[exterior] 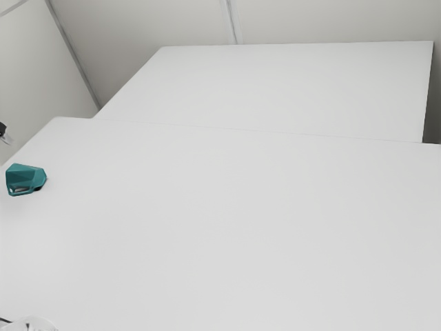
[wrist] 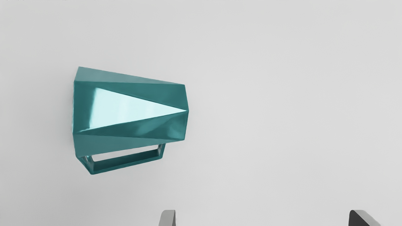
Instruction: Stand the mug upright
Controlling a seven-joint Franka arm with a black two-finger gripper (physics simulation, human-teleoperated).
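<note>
Near the wide-open end effector (exterior: 5,138) but apart from it, the teal mug (wrist: 132,108) lies on its side on the tabletop (exterior: 241,227), handle (wrist: 127,161) toward the fingers (wrist: 168,219).

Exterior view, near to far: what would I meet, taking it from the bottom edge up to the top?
White rounded thing, cut off by the bottom edge → teal mug, lying on its side → white tabletop at the back → back wall.

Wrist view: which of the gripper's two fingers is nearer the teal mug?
The mostly pale grey finger; the other finger, with a broad dark face, is farther.
</note>
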